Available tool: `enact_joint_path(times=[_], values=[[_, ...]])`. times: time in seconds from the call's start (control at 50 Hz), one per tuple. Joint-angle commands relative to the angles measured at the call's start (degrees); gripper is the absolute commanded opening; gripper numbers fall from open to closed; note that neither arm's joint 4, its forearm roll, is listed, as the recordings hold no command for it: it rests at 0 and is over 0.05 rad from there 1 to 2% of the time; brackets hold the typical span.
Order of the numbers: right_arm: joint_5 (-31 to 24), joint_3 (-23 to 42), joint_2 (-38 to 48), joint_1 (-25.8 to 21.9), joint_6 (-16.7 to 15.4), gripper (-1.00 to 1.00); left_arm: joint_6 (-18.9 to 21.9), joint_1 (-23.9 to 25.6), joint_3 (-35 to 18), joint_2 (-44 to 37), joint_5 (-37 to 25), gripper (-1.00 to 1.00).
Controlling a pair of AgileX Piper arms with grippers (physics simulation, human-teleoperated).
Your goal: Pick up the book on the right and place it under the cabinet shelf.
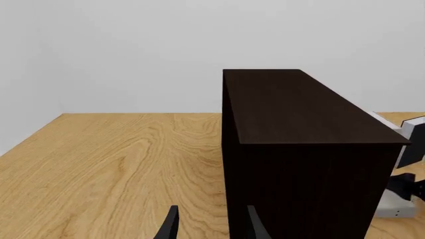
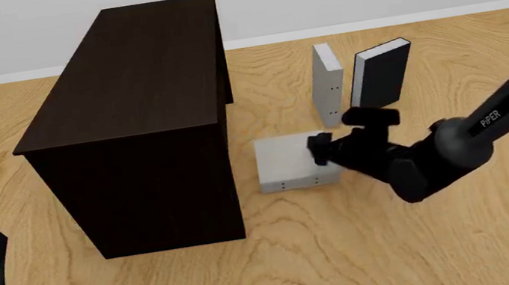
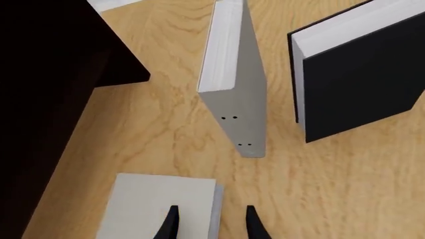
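We see the flat pale grey hardcover book [image 2: 288,162] lying on the light wooden surface [image 2: 371,246], just beside the right side of the large dark brown box-shaped cabinet [image 2: 135,115], its spine with tiny dark dots facing us. Our right hand [image 2: 321,150] is at the book's right edge; in the right wrist view its two dark fingers [image 3: 170,225] stand narrowly apart over that edge, one above the cover and one past the page side, and we cannot tell whether they touch it. Farther back, a second grey book [image 2: 329,82] stands upright, with a black-covered book with white pages [image 2: 383,72] upright just to its right. Our left hand [image 1: 211,225] hangs near the cabinet's near left corner, its fingers slightly parted and holding nothing.
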State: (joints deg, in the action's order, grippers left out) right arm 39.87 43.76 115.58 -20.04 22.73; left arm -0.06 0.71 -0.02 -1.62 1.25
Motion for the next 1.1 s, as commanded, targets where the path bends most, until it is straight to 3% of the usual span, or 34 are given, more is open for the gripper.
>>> enact_joint_path(times=[0.02,0.4,0.9,1.1], values=[[-2.42,0.25,-1.01,2.14,-3.44,1.0,0.0,0.03,0.0,0.06,-0.05,1.0],[-3.51,-0.88,-1.85,3.25,-8.32,1.0,0.0,0.02,0.0,0.06,-0.04,1.0],[-3.46,-1.04,-2.02,3.1,-8.13,1.0,0.01,-1.06,0.01,0.52,-0.02,1.0],[-10.23,-0.18,-5.94,5.58,-12.46,1.0,-0.02,-0.99,0.0,-0.27,0.27,1.0]])
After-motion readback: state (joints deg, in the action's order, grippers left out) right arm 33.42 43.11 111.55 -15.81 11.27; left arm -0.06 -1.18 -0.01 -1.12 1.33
